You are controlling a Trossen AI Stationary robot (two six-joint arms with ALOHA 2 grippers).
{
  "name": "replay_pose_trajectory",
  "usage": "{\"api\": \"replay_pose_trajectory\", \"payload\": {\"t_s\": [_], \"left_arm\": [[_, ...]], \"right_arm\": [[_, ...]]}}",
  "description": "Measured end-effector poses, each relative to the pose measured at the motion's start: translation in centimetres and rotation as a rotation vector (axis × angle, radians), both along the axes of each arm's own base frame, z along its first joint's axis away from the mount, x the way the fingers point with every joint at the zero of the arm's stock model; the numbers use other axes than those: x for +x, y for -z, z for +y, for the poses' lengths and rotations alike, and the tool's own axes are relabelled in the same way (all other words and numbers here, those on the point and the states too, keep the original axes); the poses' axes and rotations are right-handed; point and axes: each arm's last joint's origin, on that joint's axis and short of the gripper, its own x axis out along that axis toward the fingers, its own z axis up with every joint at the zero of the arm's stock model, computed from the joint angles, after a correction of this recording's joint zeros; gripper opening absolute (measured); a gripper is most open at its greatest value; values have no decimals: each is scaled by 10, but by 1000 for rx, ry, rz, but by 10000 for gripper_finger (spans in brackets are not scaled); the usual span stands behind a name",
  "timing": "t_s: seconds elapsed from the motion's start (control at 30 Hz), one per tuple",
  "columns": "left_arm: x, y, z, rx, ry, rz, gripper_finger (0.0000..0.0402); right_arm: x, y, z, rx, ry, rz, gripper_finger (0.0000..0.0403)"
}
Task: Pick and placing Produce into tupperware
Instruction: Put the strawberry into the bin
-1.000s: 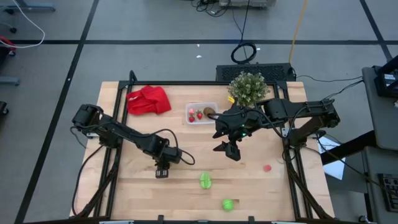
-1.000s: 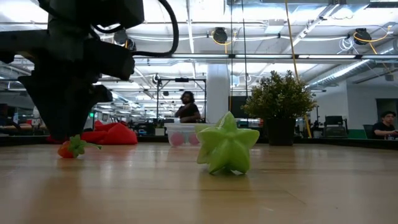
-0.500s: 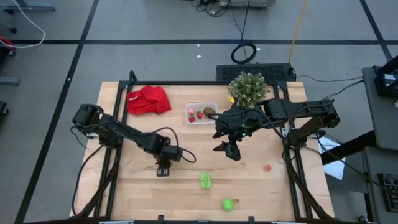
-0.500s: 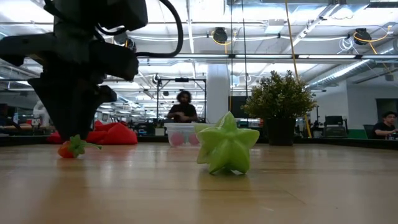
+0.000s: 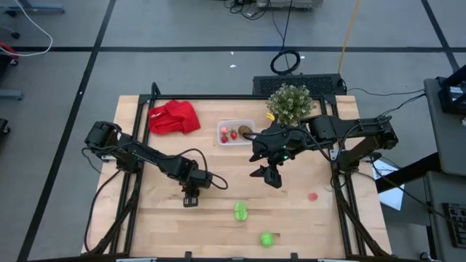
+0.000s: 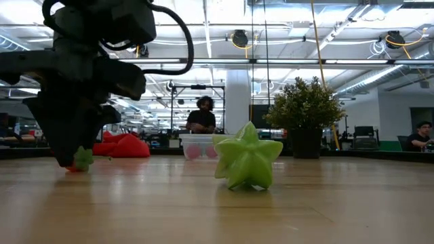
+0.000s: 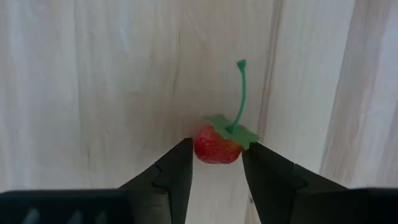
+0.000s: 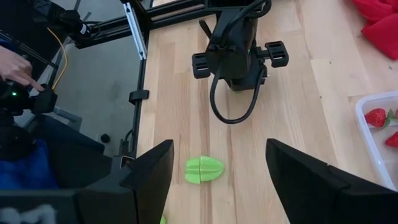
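A red toy strawberry (image 7: 216, 147) with a green stalk lies on the wood, and my left gripper (image 7: 217, 163) is down on it, near the table's middle left (image 5: 191, 199). In the low view the gripper body hides all but the strawberry's green leaf (image 6: 83, 158). The clear tupperware (image 5: 236, 132) stands at the far middle and holds red pieces and a brown oval. A green star-shaped piece (image 5: 240, 211), a round green piece (image 5: 267, 239) and a red piece (image 5: 313, 196) lie loose on the table. My right gripper (image 5: 266, 175) hangs open above the table's middle. My left gripper comes from above, pointing down, with the strawberry's red body (image 7: 205, 148) between its two part-open fingertips. One fingertip (image 7: 181, 160) stands on one side and the other fingertip on the opposite side, not yet closed on it, under the leaf. The strawberry still sits on the table, its stalk pointing away from the fingers.
A red cloth (image 5: 173, 117) lies at the far left and a bushy potted plant (image 5: 290, 102) stands at the far right, beside the tupperware. Bare wood stretches along the near edge left of the green pieces. People show in the room behind (image 6: 202, 116).
My left gripper has come down toward the table over the strawberry; in the low view its body now covers the red fruit that showed beside it before. The right arm has kept still.
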Motion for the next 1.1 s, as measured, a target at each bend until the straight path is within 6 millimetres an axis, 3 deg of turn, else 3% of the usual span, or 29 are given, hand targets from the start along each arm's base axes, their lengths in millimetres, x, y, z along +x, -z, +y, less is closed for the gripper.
{"api": "replay_pose_trajectory", "payload": {"t_s": [1.1], "left_arm": [[5, 7, -1, -2, -36, -13, 136]], "right_arm": [[0, 0, 0, 1, 1, 0, 247]]}}
